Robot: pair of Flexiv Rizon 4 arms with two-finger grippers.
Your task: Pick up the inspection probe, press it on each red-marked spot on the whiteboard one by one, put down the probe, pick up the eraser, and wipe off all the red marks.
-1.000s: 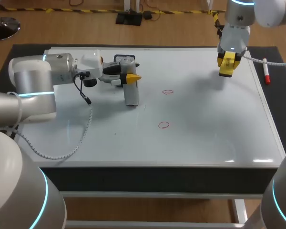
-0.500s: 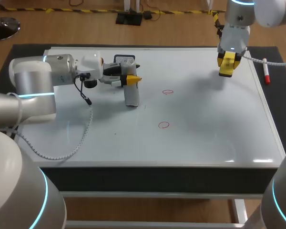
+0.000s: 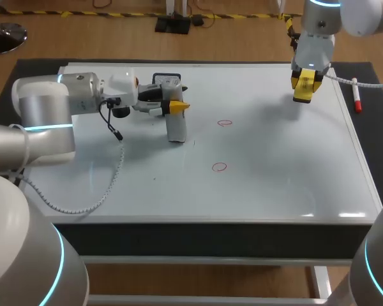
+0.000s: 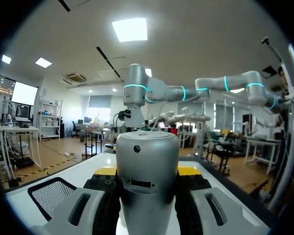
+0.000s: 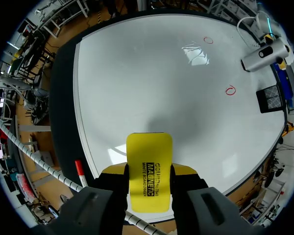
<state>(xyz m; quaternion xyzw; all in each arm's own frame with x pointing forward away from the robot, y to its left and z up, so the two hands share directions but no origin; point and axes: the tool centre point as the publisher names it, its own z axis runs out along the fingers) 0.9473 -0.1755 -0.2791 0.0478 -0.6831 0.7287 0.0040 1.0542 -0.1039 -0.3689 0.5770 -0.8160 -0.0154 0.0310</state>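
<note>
Inspection probe (image 3: 175,125) stands upright on the whiteboard (image 3: 274,191), clamped in our left pincer (image 3: 172,105), left of two red circles (image 3: 225,123). Our right pincer (image 3: 304,88), above the board's far right, grips the yellow eraser (image 5: 149,161), which carries black lettering.

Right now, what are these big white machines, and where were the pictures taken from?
They are two robot arms working at a table with a whiteboard on it. The head view comes from a camera up high behind the robot. The two wrist views come from small cameras on each arm's wrist, looking along its fingers. The left gripper holds a grey probe. The right gripper holds a yellow eraser. On the board are a far red circle and a near red circle. A marker lies by the board's right edge.
</note>
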